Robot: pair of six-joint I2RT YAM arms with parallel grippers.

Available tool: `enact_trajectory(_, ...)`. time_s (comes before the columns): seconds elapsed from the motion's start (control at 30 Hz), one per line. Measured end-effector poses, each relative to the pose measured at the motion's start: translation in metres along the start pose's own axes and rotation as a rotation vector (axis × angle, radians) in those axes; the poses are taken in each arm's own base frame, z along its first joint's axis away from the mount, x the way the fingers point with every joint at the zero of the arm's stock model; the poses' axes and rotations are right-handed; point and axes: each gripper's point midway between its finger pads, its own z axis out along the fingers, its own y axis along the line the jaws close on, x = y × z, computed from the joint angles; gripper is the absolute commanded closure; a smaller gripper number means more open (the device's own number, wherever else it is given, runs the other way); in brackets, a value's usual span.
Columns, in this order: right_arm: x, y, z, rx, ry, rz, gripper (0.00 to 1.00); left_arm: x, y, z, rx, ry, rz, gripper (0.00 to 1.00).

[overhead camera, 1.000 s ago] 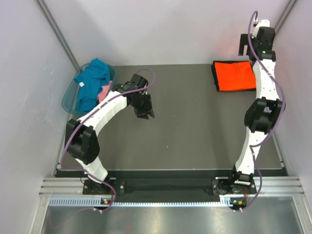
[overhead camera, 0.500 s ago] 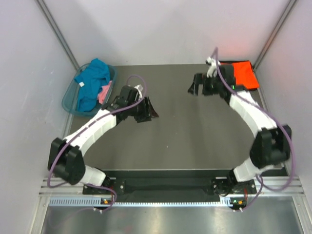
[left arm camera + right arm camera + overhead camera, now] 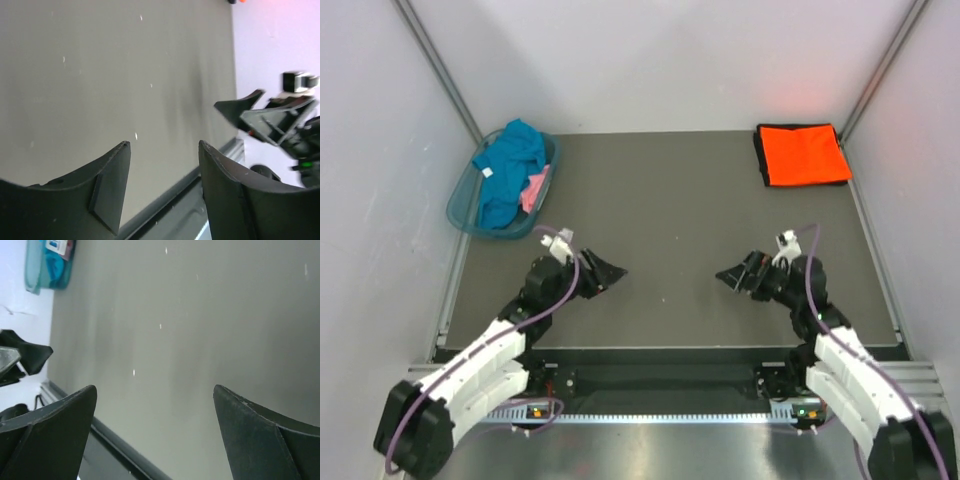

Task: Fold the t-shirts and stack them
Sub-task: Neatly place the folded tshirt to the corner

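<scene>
A folded bright orange t-shirt (image 3: pixel 803 154) lies at the far right corner of the dark table, on top of a black t-shirt (image 3: pixel 760 160) whose edge shows along its left and far sides. A teal t-shirt (image 3: pixel 510 170) and a pink t-shirt (image 3: pixel 534 188) lie crumpled in the basket at the far left. My left gripper (image 3: pixel 608 270) is open and empty, low over the near left of the table. My right gripper (image 3: pixel 732 276) is open and empty, low over the near right. The two grippers point toward each other. Both wrist views show bare table between the fingers.
A translucent blue-green plastic basket (image 3: pixel 466 196) stands at the far left by the wall; it also shows in the right wrist view (image 3: pixel 33 270). White walls close in the table on three sides. A metal rail (image 3: pixel 660 385) runs along the near edge.
The right arm has drawn back from the far half of the table toward the near edge, and the left arm has moved slightly nearer. The right gripper has left the orange t-shirt, which now lies uncovered in the far right corner.
</scene>
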Motion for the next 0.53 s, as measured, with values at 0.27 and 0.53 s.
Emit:
enact_trajectory(0.27,0.022,-0.006,-0.025,-0.087,-0.163,0.153,0.0,0.013,0.004,-0.039,0.198,-0.148,-0.132,0.35)
enact_trajectory(0.53,0.014,-0.002,-0.035,-0.1,-0.231,0.237,0.0,-0.007,-0.043,-0.076,0.412,-0.247,-0.171,0.34)
